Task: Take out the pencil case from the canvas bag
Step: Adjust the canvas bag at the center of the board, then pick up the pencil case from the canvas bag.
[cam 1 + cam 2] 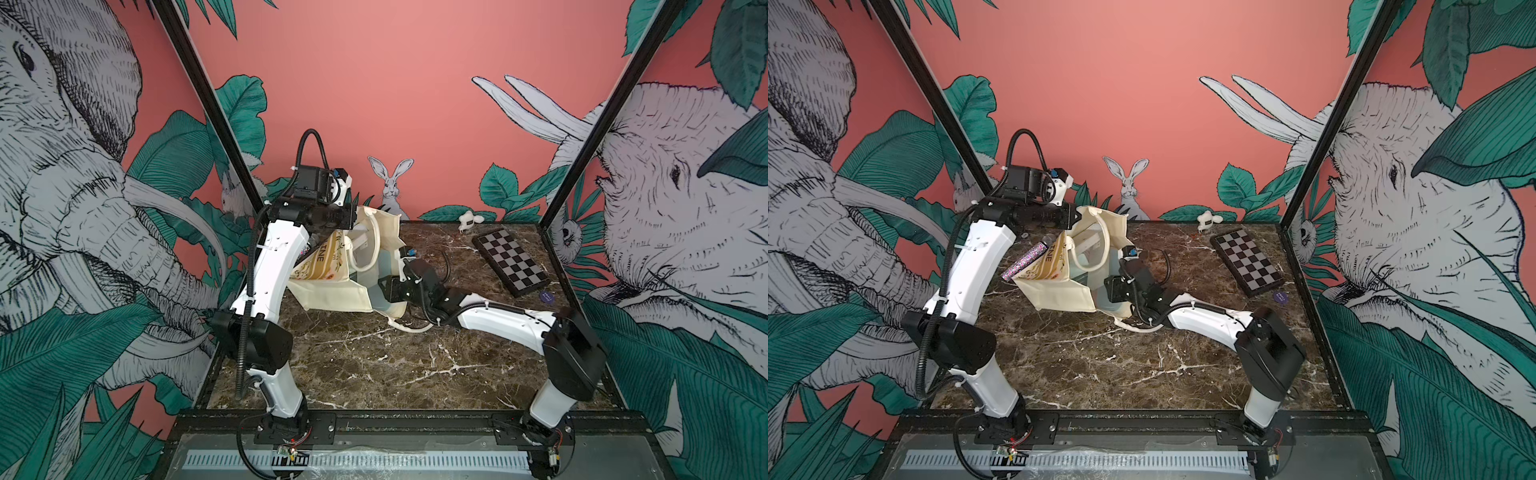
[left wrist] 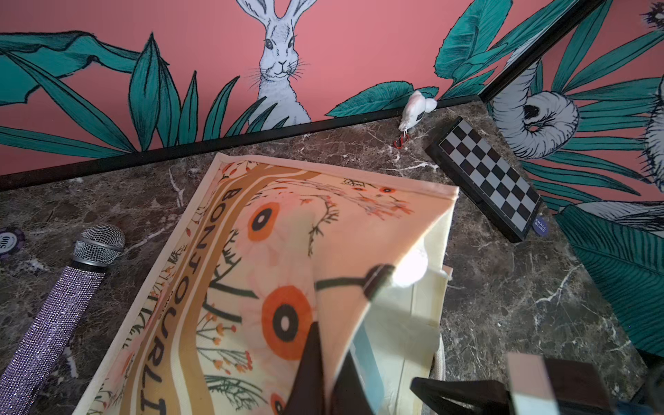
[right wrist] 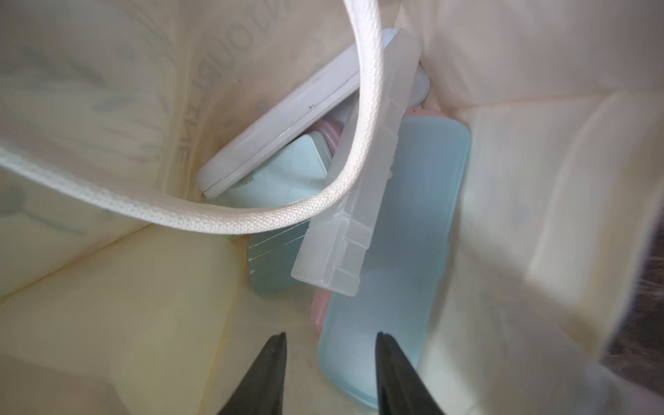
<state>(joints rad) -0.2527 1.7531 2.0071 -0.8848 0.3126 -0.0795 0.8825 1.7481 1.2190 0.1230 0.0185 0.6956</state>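
**Grippers at the canvas bag (image 1: 332,293)**
Inside the bag, the right gripper (image 3: 330,345), jaws apart, sits just short of the pale-blue pencil case (image 3: 395,269). The case is half hidden under a translucent box (image 3: 363,179) and a handle (image 3: 251,215). At the bag's mouth, the left gripper (image 2: 327,373), blurred, is clamped on the printed wall.

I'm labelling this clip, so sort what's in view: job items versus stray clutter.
Job: canvas bag; long blue case inside it, probably the pencil case; left gripper, pinching the bag's edge; right gripper, open inside the bag.
Lying about: microphone; chessboard; white plush toy; poker chip.
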